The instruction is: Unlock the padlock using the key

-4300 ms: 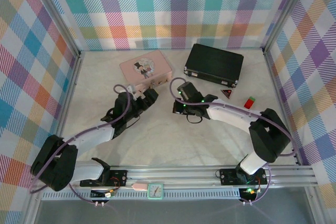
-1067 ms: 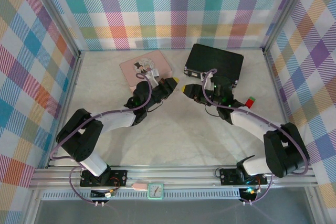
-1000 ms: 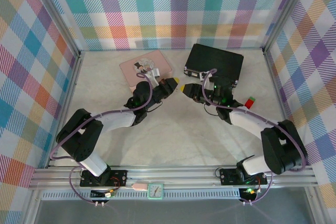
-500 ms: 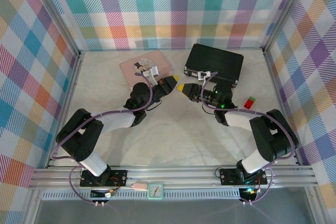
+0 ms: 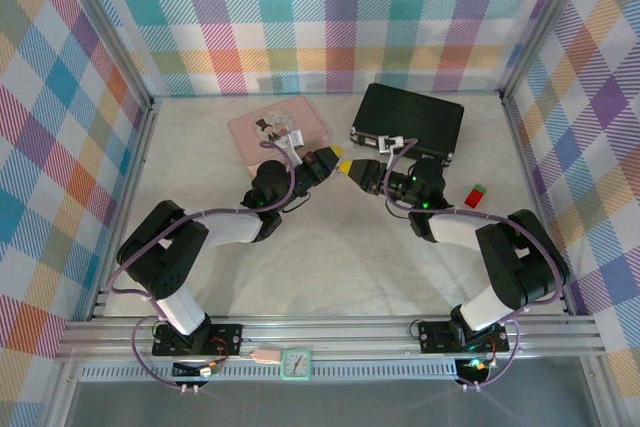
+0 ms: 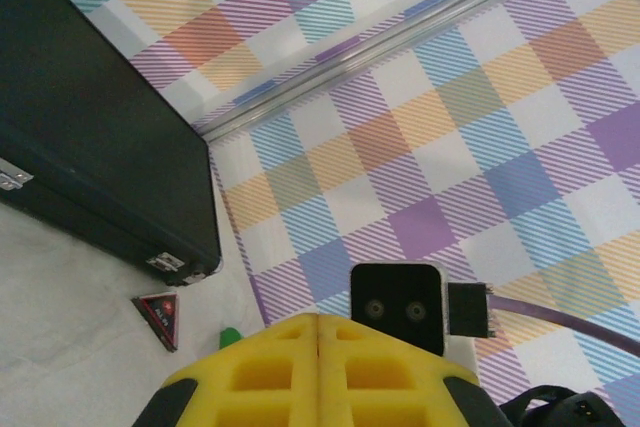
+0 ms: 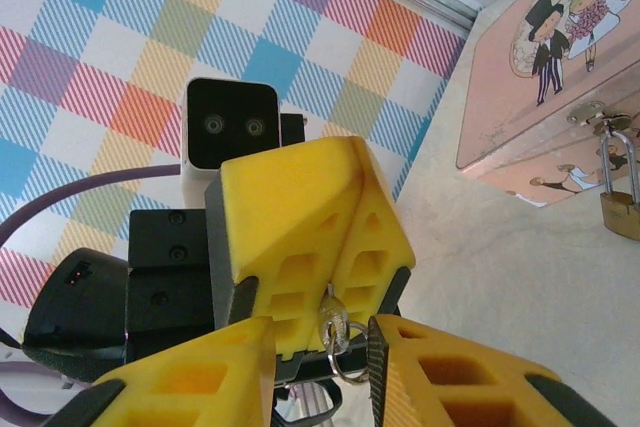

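**Left gripper** [image 7: 330, 267]: yellow fingers [image 7: 290, 217] pressed together along one seam. A small silver key [image 7: 331, 319] is pinched at the seam's lower end, and its ring [image 7: 346, 359] hangs below.

**Right gripper** [image 7: 322, 347]: jaws partly apart. One finger stands at 9 o'clock of the key and the other at 3 o'clock. Contact with key or ring cannot be confirmed.

**Relative position, top view:** left gripper [image 5: 328, 158] and right gripper [image 5: 350, 167] meet tip to tip, raised over the table [image 5: 330, 257], the right one at 4 o'clock of the left.

**Padlock** [image 7: 622, 209]: brass body, thin silver shackle. It hangs from the clasp [image 7: 590, 115] on the front edge of the pink box [image 7: 530, 77], at 2 o'clock from the key in the right wrist view. It is apart from both grippers.

**Surroundings, top view:**
- Pink box [image 5: 278, 130] lies at 10 o'clock of the meeting point.
- Black case [image 5: 408, 122] lies at 1 o'clock of the meeting point.

**Left wrist view:** closed yellow fingers [image 6: 270, 372] at 6 o'clock. The black case [image 6: 90, 147] is at 9 o'clock, with a red triangle [image 6: 163, 315] on the table just below its corner.
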Motion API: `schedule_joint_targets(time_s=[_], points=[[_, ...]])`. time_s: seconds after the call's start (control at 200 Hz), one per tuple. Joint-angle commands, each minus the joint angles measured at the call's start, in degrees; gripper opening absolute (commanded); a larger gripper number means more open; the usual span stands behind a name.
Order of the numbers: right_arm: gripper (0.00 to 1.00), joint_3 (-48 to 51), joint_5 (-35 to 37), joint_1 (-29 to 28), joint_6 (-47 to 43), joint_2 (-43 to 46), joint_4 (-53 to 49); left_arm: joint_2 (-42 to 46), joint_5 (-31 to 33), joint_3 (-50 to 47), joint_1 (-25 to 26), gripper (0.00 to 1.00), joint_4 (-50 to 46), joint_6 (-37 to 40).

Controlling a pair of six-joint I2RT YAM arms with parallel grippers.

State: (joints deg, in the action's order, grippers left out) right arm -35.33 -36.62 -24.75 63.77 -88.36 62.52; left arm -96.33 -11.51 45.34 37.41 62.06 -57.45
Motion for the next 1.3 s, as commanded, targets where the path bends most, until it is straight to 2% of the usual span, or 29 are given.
schedule_joint_targets(time_s=[0.0,0.465,0.63,0.695,0.77,0.815,0.88,0.985,1.065,1.295], points=[[0.29,-0.9,0.4,-0.5,1.3,-1.2,4.8,-0.5,-0.1,-1.3,0.4,0.0,5.2,-1.2],[0.22,-2.6,0.7,-1.8,3.3,-5.2,8.7,-2.4,0.5,-2.2,1.3,0.0,10.3,-6.0],[0.09,-3.0,1.0,-1.8,3.2,-5.9,8.9,-3.3,1.1,-3.0,1.7,0.0,12.7,-7.9],[0.0,-2.7,1.1,-1.8,2.8,-6.2,8.8,-3.2,1.2,-3.0,1.9,0.0,12.7,-8.2],[0.0,-2.3,1.0,-1.8,0.5,-5.9,6.7,-2.6,1.6,-3.2,1.7,0.0,12.3,-8.1],[0.0,-2.1,0.7,-1.7,-1.9,-5.3,4.0,-1.9,1.7,-3.4,1.2,0.15,11.7,-8.0],[0.0,-2.0,0.1,-1.7,-5.9,-3.9,-1.0,-0.7,1.4,-4.0,-0.2,0.44,10.2,-7.7],[0.0,-2.3,-0.6,-1.7,-13.4,-0.7,-11.3,2.3,-0.3,-5.4,-3.9,0.66,5.5,-6.4],[0.0,-2.9,-0.7,-1.7,-19.1,2.2,-19.7,4.6,-3.1,-5.1,-6.8,0.7,-3.1,-4.1],[0.0,-6.5,0.8,-1.8,-35.5,9.6,-43.9,6.7,-8.3,-4.2,-13.0,0.68,-25.0,3.5]])
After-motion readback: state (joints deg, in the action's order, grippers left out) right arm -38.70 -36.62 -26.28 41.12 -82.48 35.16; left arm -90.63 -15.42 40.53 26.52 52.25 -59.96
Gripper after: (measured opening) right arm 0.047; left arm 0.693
